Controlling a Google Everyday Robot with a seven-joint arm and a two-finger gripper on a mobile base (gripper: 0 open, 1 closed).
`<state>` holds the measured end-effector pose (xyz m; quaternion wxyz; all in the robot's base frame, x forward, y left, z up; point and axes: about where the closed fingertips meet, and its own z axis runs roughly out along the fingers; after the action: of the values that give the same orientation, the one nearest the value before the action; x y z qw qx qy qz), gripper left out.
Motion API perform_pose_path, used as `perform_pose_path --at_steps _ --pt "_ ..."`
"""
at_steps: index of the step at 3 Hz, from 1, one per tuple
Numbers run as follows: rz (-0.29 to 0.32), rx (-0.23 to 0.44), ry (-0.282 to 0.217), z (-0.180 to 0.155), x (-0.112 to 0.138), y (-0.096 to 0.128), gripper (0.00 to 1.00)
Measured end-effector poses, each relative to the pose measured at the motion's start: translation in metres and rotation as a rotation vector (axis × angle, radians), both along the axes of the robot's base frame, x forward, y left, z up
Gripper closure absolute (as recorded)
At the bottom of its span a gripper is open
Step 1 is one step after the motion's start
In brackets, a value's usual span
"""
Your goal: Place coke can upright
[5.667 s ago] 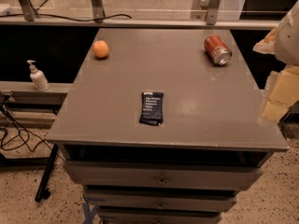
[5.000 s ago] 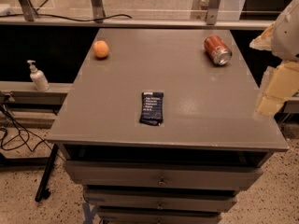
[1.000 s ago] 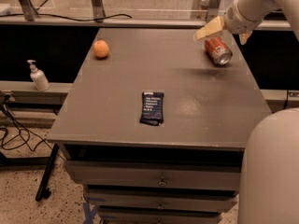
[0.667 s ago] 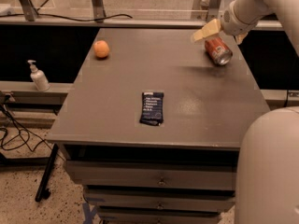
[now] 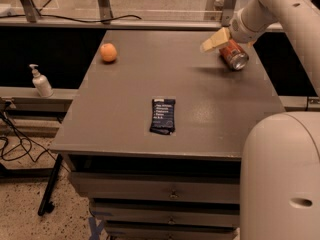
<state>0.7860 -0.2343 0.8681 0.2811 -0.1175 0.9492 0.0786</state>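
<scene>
A: Where is the task's thing to be found?

B: The small red cylindrical aluminium coke can (image 5: 233,55) is seen at about one o'clock on the flat grey table (image 5: 125,109), near the far right corner. It is laid on its side, with one silver end turned toward five o'clock.

A: And the gripper?

B: The cream-coloured two-finger gripper (image 5: 227,44) is held low over the coke can, on the white arm that comes in from two o'clock. It is judged to be spread apart. One finger (image 5: 214,39) is seen at the ten o'clock side of the can, with a gap between them. Only a small edge of the other is seen at the two o'clock side. Nothing is clamped.

A: How much of the task may be counted as done?

B: Only the approach, it is judged. The can is not yet grasped, lifted or stood on its base.

A: What is left?

B: The can must be closed upon, turned so that one silver rim is downward, set on the table and released. Care will be needed, because a lying can is easily rolled when pushed from one side.

A: Is anything in the way?

B: No. The round orange fruit (image 5: 108,52) at eleven o'clock and the dark rectangular snack packet (image 5: 163,116) toward six o'clock are well apart from the can. A white pump bottle (image 5: 41,82) is seen off the table, at nine o'clock.
</scene>
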Motion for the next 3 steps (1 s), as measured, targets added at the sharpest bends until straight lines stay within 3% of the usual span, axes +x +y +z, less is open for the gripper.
perform_pose_path --at_steps 2,3 --pt "0.014 -0.045 -0.006 -0.006 0.018 -0.004 0.0" --pt "0.02 -0.065 0.003 -0.011 0.024 -0.004 0.16"
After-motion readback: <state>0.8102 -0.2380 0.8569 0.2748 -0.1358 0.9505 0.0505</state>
